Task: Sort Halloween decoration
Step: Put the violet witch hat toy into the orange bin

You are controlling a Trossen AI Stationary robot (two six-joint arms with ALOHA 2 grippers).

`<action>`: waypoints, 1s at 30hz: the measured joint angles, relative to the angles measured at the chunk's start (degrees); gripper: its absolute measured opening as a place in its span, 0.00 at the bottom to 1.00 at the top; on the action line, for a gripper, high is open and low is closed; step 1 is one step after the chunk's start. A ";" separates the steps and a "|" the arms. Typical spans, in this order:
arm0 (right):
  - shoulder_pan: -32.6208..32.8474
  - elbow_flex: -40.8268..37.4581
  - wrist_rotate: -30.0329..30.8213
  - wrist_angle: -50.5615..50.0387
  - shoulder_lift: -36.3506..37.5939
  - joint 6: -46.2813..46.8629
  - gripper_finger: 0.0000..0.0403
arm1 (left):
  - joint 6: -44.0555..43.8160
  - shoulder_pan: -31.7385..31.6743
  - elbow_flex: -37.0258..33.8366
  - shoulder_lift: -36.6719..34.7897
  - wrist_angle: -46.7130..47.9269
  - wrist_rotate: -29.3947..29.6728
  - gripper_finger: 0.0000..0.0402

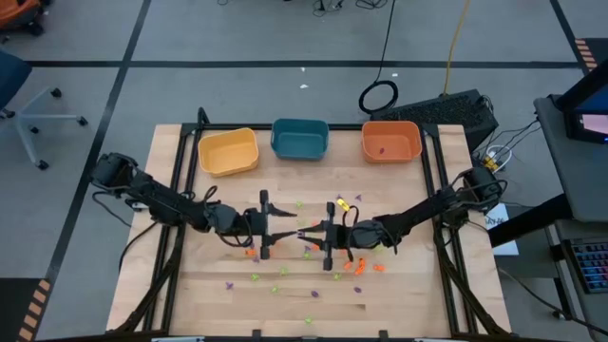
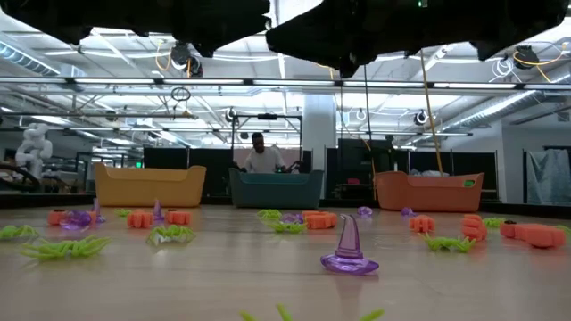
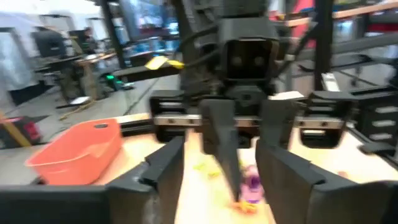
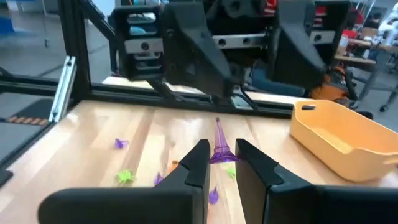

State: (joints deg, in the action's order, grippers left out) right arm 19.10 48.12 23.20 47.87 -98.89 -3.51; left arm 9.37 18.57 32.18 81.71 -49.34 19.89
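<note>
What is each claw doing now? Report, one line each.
Left claw: open, holding nothing, facing the right one over mid-table.
Right claw: closed on a purple witch hat.

Around your wooden table (image 1: pixel 408 285) you have grey floor (image 1: pixel 237 38) marked with dark tape lines, a blue chair (image 1: pixel 19 90) at one side, and ceiling strip lights (image 2: pixel 116 53) beyond.

Three bins stand along the table's far edge, one yellow (image 1: pixel 228 152), one teal (image 1: pixel 300 139) and one orange (image 1: pixel 391 141), two dark arms meet over the middle, and the small orange, green and purple trinkets (image 1: pixel 353 267) are too many and too tiny to count.
</note>
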 joint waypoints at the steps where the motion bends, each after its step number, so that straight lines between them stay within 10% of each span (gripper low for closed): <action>1: 0.01 0.00 1.13 -2.17 1.06 0.30 0.10 | 0.00 -0.02 0.00 -0.64 0.94 0.24 0.54; 18: -17.53 0.00 11.19 -47.29 25.97 12.62 0.10 | -1.60 -0.22 0.00 -5.65 13.07 0.35 0.48; 30: -44.19 0.00 -1.74 -66.81 29.69 14.87 0.10 | -1.68 -0.22 0.00 -5.65 17.86 0.36 0.48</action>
State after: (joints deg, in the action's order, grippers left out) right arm -25.09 48.12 21.46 -18.94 -69.20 11.37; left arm 7.68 18.35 32.18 76.05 -31.48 20.25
